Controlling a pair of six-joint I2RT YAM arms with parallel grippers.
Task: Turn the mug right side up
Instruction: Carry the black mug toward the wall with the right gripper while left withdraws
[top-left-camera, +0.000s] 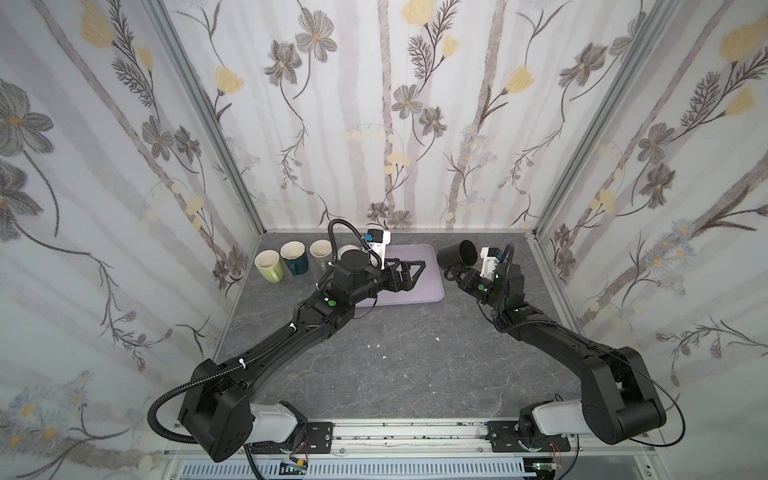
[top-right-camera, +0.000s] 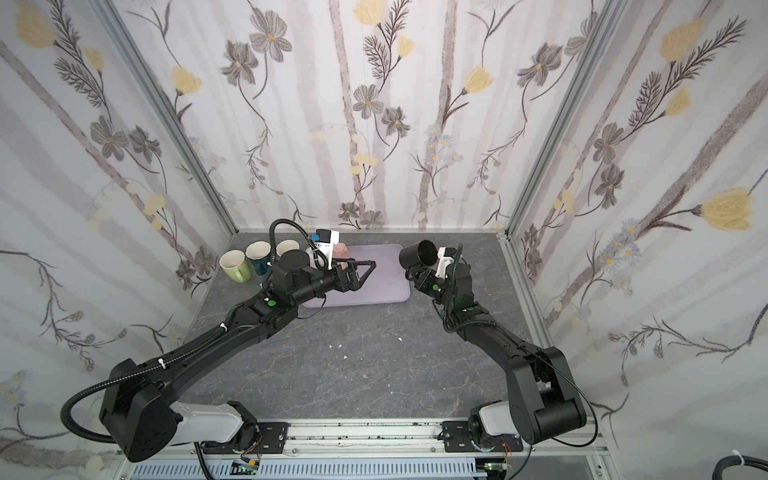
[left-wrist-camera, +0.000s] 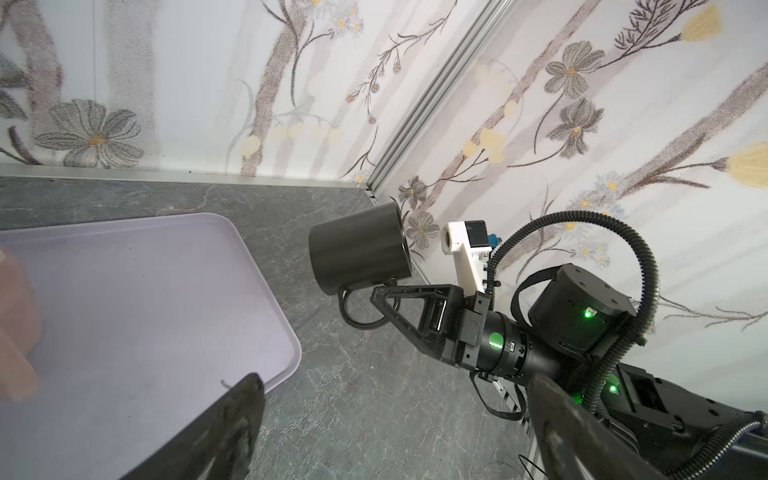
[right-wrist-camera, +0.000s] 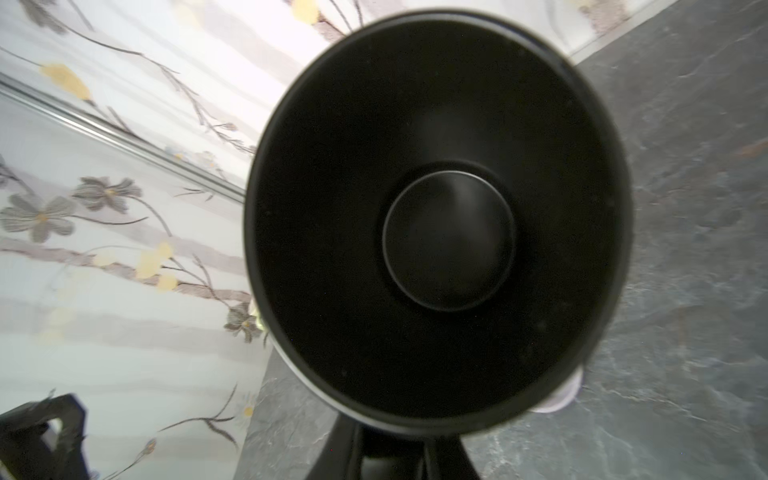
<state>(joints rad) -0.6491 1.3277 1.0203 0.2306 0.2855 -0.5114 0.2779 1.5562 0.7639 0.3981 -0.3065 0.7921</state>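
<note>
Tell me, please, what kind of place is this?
Most likely a robot test booth, not a home: the left arm and right arm are bolted to a metal rail, aluminium posts frame the flowered walls, and mugs and a tray sit on a grey tabletop.

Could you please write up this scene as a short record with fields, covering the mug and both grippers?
black mug: held aloft, tipped on its side
right gripper: shut on the mug's handle
left gripper: open, empty, over the purple tray
back left: light green mug and dark green mug, both upright
task: not yet done
</note>
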